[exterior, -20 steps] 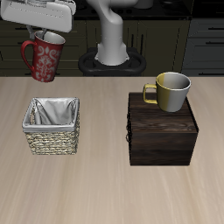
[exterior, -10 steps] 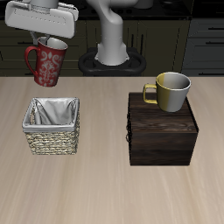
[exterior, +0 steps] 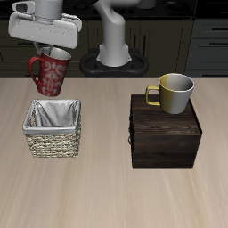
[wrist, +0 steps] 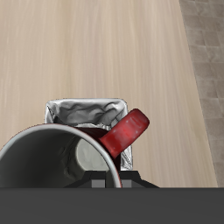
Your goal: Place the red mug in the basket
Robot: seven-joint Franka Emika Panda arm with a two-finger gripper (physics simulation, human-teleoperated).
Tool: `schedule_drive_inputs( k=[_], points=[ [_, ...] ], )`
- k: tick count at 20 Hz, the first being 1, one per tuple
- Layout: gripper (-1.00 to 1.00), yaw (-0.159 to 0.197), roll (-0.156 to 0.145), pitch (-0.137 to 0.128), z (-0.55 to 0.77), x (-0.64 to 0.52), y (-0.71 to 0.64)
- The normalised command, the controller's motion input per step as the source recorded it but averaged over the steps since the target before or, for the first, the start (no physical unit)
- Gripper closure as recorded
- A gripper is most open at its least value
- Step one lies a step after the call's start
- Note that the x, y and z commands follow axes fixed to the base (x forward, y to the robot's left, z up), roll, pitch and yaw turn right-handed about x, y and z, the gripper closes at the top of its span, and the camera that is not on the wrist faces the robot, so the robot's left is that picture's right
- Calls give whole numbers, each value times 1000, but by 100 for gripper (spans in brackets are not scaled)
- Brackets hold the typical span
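Your grey two-finger gripper [exterior: 50, 46] is clamped on the rim of the dark red patterned mug [exterior: 50, 73], holding it in the air, tilted, just behind and above the tan square wicker basket [exterior: 52, 141]. From the basket, the dark brown wooden box [exterior: 166, 135] sits at 3 o'clock, 1 grey yellow-handled mug [exterior: 174, 93] on top.

My mug [exterior: 51, 74] is dark red with a faint pale pattern, grey inside. Tan wicker basket [exterior: 52, 142], grey-white lining. Grey mug [exterior: 175, 93] has a yellow handle; box [exterior: 166, 138] is dark brown.
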Motion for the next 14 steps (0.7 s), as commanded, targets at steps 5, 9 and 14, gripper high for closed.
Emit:
schedule_drive_inputs(
  k=[5,9,14],
  points=[
    [100,-15,-24,28,-360,80,-96],
    [100,-22,-9,33,-315,67,-38],
    [100,-6,16,28,-283,61,73]
  ],
)
